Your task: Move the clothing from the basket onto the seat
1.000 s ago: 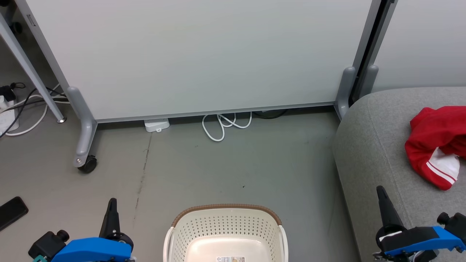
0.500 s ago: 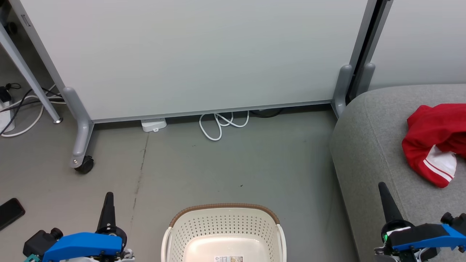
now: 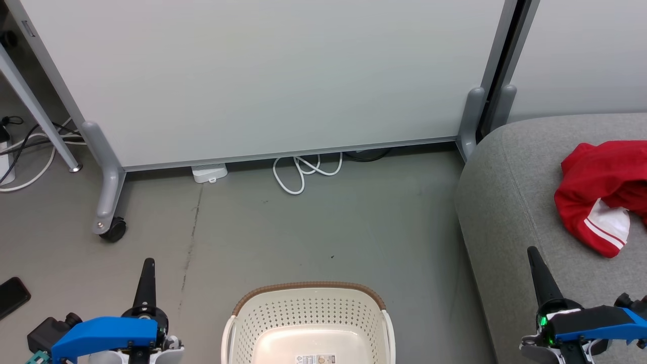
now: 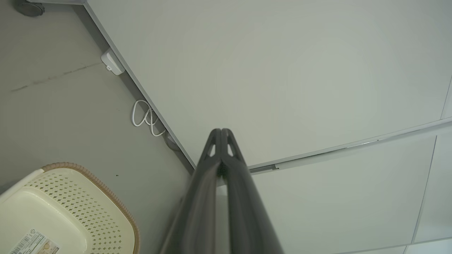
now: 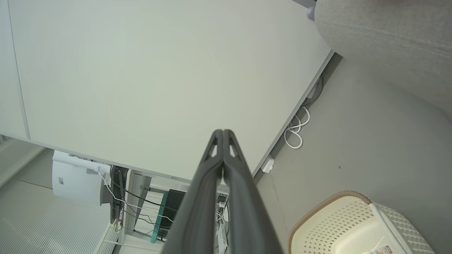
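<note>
On the grey floor [image 3: 323, 227] the near basket [image 3: 311, 286] looks empty, the clothing [image 3: 601, 192] lies on the seat [image 3: 505, 212] at right, and the left pincer [image 3: 147, 265] and right pincer [image 3: 533, 255] are pressed together and empty, so the task seems done with nothing left to fetch.

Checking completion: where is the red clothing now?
In the head view, the red clothing lies on the grey seat at the far right, beyond the right tool, apart from the basket.

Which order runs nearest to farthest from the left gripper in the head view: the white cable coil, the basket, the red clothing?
1. The basket, on the floor just right of the left gripper.
2. The white cable coil, ahead, under the partition's edge.
3. The red clothing, far right, on the seat.
</note>
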`<state>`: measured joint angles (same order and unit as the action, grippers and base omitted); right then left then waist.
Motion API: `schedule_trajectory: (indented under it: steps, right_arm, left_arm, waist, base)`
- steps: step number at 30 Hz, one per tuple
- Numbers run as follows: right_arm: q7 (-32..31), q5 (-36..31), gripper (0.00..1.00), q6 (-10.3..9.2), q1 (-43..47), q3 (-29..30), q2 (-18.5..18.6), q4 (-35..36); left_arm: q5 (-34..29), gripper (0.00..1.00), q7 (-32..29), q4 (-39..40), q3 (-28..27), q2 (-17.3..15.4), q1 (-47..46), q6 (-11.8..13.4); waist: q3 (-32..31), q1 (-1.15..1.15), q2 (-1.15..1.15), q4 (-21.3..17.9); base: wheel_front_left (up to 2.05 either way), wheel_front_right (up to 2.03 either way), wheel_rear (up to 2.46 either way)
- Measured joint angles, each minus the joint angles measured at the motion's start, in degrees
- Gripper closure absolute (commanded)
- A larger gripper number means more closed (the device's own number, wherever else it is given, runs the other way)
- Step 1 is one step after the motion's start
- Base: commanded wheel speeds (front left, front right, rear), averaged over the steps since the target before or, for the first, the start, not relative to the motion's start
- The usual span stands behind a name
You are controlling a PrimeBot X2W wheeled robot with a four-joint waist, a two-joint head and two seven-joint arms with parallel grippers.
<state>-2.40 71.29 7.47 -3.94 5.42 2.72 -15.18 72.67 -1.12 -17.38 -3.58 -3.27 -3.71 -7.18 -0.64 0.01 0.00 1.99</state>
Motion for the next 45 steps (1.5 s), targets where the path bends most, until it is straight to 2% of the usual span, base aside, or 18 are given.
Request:
schedule_trajectory:
  steps: [45]
  right_arm:
    - [-3.90,19.80,1.00,0.00,-1.82,1.01,0.03,1.03]
  left_arm:
    - [18.49,1.00,-5.15,3.05,-2.81,0.33,-2.04,-0.02]
  waist:
    - [0.76,0.00,0.00,-1.86]
  base:
    - [0.00,0.00,0.00]
